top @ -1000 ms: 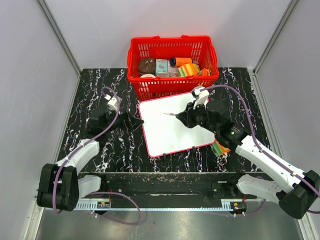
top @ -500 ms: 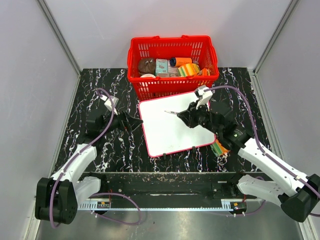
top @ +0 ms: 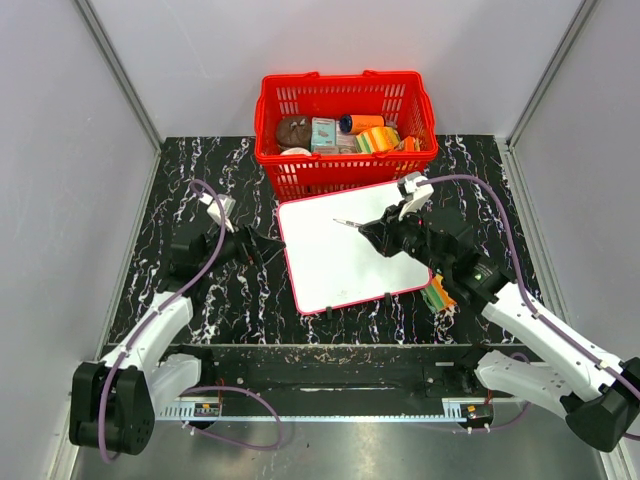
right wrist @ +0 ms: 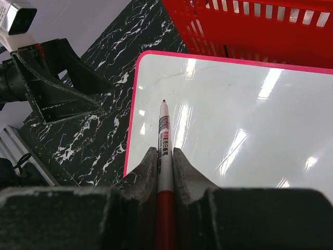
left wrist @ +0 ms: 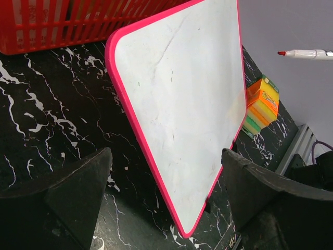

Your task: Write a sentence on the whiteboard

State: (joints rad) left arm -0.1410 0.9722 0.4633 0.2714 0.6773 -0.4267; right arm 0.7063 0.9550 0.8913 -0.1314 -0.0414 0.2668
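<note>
On the left, the left gripper is held well above the black table with its two fingers spread wide and nothing between them. It is just beside the left rim of the whiteboard. The whiteboard lies flat in the middle of the table, with its far edge up against the red basket. It is bare, and the sentence has not been started. The board looks thin, stiff, light and very smooth, so I think it will slide when a pen pushes on it. The pink rim on the left looks like the best place to pinch it or hold it down. To the right, the right gripper is squeezed tight on the marker, with the red tip sticking out over the far left part of the board, up in the air. The pen is slim and slick, so I think a soft press is best. Past the board's right edge lies a stack of sponges.
</note>
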